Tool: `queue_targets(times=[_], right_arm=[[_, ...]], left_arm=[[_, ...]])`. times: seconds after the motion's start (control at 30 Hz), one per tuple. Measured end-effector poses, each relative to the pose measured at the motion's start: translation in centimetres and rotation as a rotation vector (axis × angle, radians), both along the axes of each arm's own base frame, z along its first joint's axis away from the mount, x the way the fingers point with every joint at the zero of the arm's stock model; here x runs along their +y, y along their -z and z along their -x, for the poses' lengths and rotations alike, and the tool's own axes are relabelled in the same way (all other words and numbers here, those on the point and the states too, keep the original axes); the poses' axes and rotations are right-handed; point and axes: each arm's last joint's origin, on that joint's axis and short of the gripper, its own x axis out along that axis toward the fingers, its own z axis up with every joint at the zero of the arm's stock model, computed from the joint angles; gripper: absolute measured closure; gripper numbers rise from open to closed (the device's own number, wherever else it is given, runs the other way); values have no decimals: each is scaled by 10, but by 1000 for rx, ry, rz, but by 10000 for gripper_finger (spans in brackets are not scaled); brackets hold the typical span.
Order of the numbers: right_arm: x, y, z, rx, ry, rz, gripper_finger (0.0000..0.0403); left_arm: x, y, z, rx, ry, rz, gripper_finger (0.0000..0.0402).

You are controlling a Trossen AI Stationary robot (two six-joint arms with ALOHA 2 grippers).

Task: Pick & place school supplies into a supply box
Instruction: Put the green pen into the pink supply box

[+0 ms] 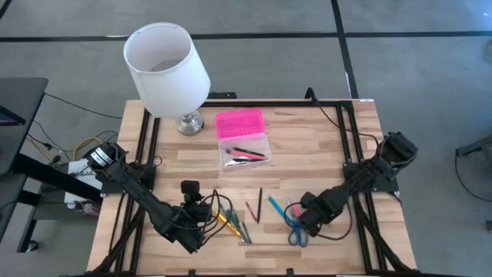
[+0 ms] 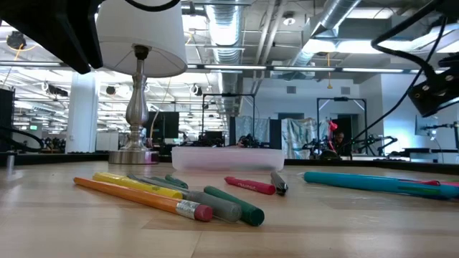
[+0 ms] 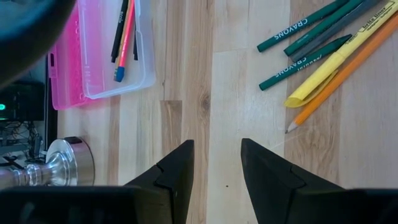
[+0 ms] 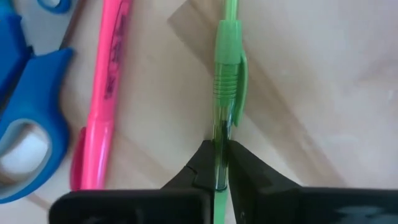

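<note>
The supply box [image 1: 244, 150] is open on the table's far middle, its pink lid [image 1: 239, 122] laid back; a black pen and a pink pen lie in its clear base [image 3: 118, 53]. Crayons, a yellow marker and an orange pencil [image 1: 231, 223] lie in a bunch near the front edge. A red crayon [image 1: 250, 209] and a dark pencil [image 1: 260, 204] lie right of them. My left gripper [image 3: 217, 162] hovers open beside the bunch. My right gripper [image 4: 222, 158] is shut on a green pen [image 4: 227, 74], next to a pink highlighter [image 4: 106, 93] and blue scissors [image 4: 28, 118]. My right gripper pinches the green pen's barrel [image 4: 219, 149] between its two fingertips, just behind the ribbed grip and clip. The pen runs straight ahead out of the fingers, level with the tabletop [image 2: 373, 183]. Whether it is lifted off the wood I cannot tell.
A lamp with a white shade [image 1: 165, 65] and metal foot [image 1: 189, 123] stands at the far left, close to the box's lid. Bare wood lies between the box and the loose supplies. Cables run along both table sides.
</note>
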Motion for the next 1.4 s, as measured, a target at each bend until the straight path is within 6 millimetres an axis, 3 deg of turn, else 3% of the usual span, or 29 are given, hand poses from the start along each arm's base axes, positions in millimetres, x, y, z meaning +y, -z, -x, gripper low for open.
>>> queue_targets(times=[0.27, 0.53, 0.7, 1.03, 1.4], right_arm=[[-18, 0, -5, 22, -14, 73, 386], [-44, -7, -12, 17, -64, 361, 397], [-62, -16, -27, -27, -77, 474, 389], [-112, -46, -82, -157, -253, 538, 391], [-159, -84, -141, -527, -540, 550, 391]], left_arm=[[0, 0, 0, -9, -14, 5, 274], [0, 0, 0, -11, -15, 3, 274], [0, 0, 0, -12, -14, 1, 274], [0, 0, 0, -21, -12, -13, 274], [1, 0, 0, -23, -10, -16, 274]])
